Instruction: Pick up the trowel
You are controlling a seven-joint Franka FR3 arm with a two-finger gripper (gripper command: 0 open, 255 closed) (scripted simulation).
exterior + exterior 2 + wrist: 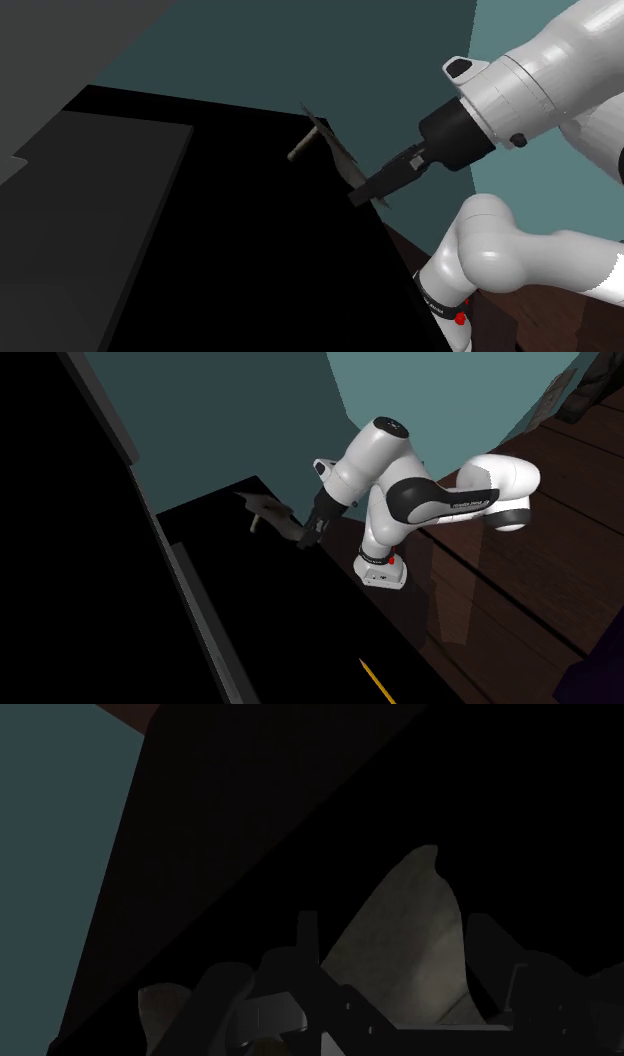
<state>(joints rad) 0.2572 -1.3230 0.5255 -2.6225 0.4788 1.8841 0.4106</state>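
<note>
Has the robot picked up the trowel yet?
Almost. Done: the gripper is shut on the trowel. In hand: the trowel sticks out tilted from the fingers. Left: maybe lifting it higher; I can't tell how far it is off the dark top.

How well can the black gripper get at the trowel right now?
Yes, apparently: the gripper looks closed on the trowel, its blade between the fingers; nothing blocks it.
</note>
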